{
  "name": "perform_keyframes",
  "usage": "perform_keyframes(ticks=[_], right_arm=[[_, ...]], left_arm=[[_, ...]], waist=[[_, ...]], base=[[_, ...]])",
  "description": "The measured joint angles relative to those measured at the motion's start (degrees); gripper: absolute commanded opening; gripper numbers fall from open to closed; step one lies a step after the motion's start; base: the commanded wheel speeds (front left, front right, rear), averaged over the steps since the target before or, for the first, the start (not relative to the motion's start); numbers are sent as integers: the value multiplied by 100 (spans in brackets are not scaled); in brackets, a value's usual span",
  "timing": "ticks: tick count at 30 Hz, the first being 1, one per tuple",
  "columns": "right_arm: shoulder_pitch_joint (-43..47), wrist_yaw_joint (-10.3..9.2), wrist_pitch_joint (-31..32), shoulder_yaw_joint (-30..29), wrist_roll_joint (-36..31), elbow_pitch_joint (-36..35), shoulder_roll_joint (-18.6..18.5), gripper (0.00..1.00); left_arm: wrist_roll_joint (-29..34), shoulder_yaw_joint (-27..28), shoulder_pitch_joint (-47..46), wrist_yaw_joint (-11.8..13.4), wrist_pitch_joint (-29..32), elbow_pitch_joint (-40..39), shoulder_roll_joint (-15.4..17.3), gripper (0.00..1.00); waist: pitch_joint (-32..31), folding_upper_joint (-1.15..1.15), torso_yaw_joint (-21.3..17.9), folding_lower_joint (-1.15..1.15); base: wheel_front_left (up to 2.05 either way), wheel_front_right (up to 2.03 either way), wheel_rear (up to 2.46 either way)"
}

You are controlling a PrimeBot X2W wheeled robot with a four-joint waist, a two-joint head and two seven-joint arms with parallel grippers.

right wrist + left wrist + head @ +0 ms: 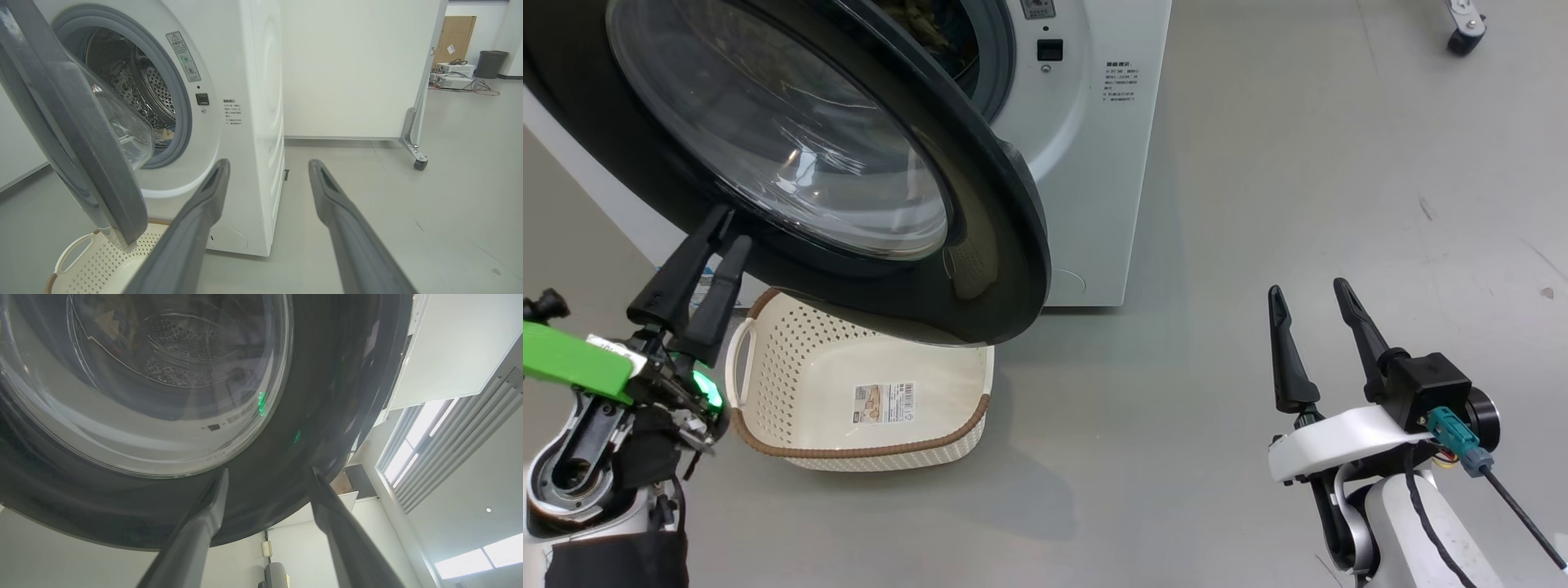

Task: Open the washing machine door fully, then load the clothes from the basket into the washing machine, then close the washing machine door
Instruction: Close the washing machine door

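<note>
Now my open left gripper (732, 226) sits at seven o'clock under the glossy round door (1005, 229); right gripper (1307, 286) open above smooth grey floor (1258, 163).

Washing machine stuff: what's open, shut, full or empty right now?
Washing machine door: open
Washing machine: mouth uncovered
Clothes: some inside the drum
Basket: empty
Left gripper: jaws open, by the door's rim
Right gripper: jaws open, empty

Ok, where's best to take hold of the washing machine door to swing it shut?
Probably the free edge of the washing machine door, on its glossy black rim, approached from the outer face: it stands ajar with that edge clear, and the bulging glass offers no purchase.
</note>
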Motion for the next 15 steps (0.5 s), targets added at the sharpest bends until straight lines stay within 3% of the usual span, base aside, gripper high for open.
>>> perform_keyframes(ticks=[7,15], right_arm=[[1,5,0,-10,-5,-3,1,100],[1,44,0,-7,-11,-18,1,100]], left_arm=[[1154,-2,10,-1,-590,-813,42,100],[2316,-405,119,-1,-1422,-1397,481,100]], waist=[[9,0,48,0],[37,0,69,0]], base=[[0,0,0],[0,0,0]])
